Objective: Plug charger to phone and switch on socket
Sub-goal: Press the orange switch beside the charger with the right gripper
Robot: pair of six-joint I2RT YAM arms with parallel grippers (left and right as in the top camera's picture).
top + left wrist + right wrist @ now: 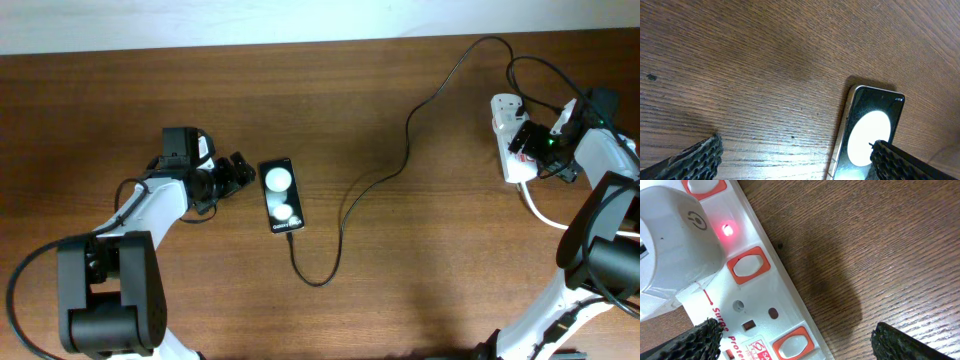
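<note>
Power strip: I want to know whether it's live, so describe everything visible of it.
The power strip is white plastic, lying flat at the right of the wooden table. It has white rocker switches in orange-red frames, red lettering and an empty outlet. One small red lamp glows. A white adapter is plugged in; a thick white cord leaves one end. The open right gripper hovers over it.

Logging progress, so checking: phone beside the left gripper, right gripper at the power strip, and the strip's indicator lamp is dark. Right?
Not quite: the lamp is glowing red, not dark, as the right wrist view shows on the socket. The phone does lie beside the left gripper, and the right gripper is at the socket.
</note>
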